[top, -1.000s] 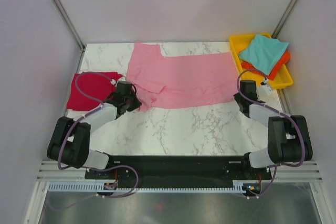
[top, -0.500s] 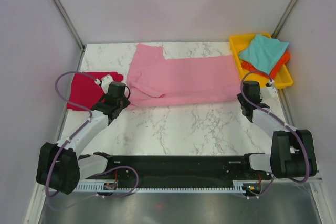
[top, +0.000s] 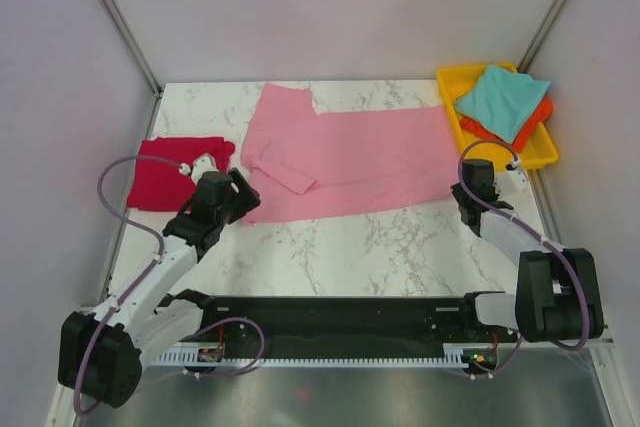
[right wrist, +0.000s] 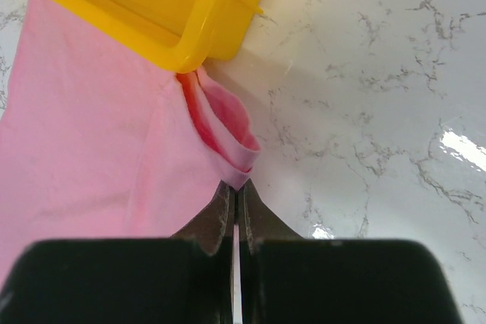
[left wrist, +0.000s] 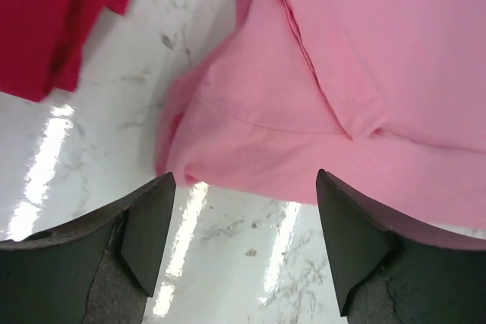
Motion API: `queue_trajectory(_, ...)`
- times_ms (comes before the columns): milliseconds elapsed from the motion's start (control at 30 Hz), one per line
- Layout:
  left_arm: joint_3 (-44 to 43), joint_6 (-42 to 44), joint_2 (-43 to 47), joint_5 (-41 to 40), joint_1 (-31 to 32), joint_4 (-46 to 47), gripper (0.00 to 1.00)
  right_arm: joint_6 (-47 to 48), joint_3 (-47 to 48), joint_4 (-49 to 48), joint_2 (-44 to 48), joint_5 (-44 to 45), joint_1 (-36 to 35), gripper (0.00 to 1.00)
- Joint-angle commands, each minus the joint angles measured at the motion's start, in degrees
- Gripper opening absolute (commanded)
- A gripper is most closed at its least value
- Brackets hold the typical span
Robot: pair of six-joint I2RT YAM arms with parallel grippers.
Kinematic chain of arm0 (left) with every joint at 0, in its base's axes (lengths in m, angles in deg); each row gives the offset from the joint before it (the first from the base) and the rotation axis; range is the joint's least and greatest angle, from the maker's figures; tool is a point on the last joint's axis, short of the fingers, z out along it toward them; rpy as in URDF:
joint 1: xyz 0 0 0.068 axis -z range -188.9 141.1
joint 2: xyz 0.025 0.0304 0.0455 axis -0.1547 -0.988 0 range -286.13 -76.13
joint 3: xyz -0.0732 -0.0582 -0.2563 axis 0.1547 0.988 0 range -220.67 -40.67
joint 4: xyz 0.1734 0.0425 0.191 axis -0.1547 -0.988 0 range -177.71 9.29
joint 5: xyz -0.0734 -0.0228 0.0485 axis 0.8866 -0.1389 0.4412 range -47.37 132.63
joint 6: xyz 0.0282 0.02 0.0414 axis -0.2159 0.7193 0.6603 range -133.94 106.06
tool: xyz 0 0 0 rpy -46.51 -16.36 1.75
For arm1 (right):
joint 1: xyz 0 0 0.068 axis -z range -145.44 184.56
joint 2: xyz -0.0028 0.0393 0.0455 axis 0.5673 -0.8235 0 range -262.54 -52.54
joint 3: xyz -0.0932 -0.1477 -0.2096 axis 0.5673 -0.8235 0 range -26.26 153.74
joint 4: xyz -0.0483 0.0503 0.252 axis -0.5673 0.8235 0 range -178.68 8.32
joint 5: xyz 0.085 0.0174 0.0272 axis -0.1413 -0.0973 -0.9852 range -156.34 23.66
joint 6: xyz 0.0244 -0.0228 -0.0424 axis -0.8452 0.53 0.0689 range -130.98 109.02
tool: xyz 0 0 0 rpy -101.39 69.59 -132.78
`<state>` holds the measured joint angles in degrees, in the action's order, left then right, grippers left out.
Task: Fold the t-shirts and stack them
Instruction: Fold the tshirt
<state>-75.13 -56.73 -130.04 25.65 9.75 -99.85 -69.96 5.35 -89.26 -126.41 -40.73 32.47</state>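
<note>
The light pink t-shirt [top: 350, 152] lies spread across the middle of the marble table, one sleeve folded over its left part. My left gripper [top: 243, 199] stands open just in front of its left edge [left wrist: 228, 134], with only bare marble between the jaws [left wrist: 244, 210]. The crimson red t-shirt [top: 165, 172] lies folded at the left [left wrist: 45, 20]. My right gripper [top: 470, 190] is shut on the pink shirt's right corner [right wrist: 237, 180], pinching a small fold of cloth [right wrist: 76, 127]. The teal t-shirt [top: 505, 97] lies on top of the orange one [top: 541, 115].
The yellow tray [top: 452, 82] holding the teal and orange shirts stands at the back right; its near corner [right wrist: 152, 5] is close above the right gripper's tips. Grey walls enclose the table at the left, back and right.
The left gripper has opened, let go of the pink shirt's left edge and risen a little. The shirt's left part now lies flat. The right gripper stays shut on its corner.
</note>
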Motion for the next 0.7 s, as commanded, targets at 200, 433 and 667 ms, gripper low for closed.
queue_trajectory(200,3.79,-7.65,-9.62,9.5,0.59,6.48,0.78,-1.22,-0.59,-0.83,1.27,0.5,0.15,0.0)
queue_trajectory(433,5.45,-13.81,-16.22,9.68,-0.64,11.92,0.79,-1.22,-0.77,-0.83,1.88,0.41,0.07,0.0)
queue_trajectory(667,5.19,-18.38,-20.18,7.13,-1.08,14.57,0.73,-1.49,-0.94,-1.0,1.8,0.32,0.07,0.0)
